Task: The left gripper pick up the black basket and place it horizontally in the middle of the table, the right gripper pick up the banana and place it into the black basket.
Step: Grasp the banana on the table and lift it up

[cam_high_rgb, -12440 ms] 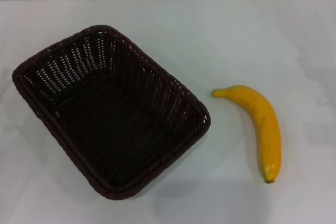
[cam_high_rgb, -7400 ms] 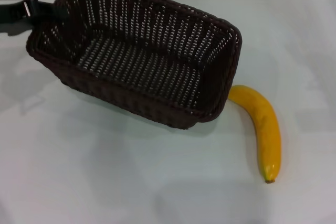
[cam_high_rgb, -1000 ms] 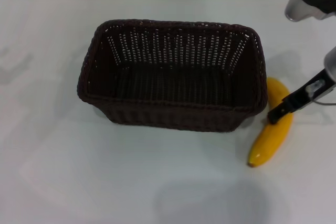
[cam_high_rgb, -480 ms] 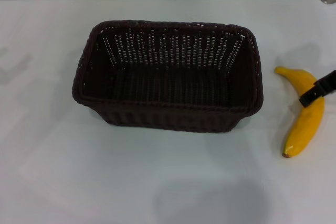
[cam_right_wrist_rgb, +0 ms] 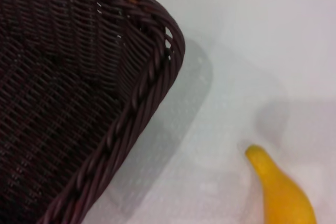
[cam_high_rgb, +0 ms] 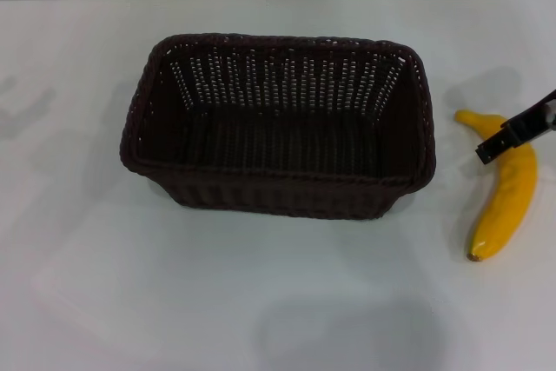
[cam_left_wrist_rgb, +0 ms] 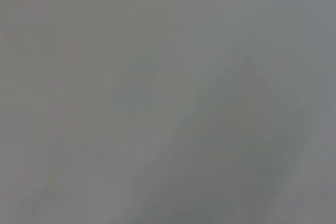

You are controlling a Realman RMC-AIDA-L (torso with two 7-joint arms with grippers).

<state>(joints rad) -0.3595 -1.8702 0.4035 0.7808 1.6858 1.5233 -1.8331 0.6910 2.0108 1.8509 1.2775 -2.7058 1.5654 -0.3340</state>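
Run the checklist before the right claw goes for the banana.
1. Black basket set horizontally mid-table: ok, long side runs across the head view.
2. Basket ready to receive: ok, it stands upright, open side up, nothing inside.
3. Banana free of the basket: ok, it lies on the table to the robot's right of the basket, a gap between them.
4. Right claw over the banana: ok, a dark finger crosses its upper half.
5. Right claw on the banana: not yet gripped; whether the claw is open, cannot tell; only one finger shows at the picture's edge.
6. Left claw out of the way: ok, not in view.

setting: lab-like test bench | cue: plain white table point(cam_high_rgb: 261, 301)
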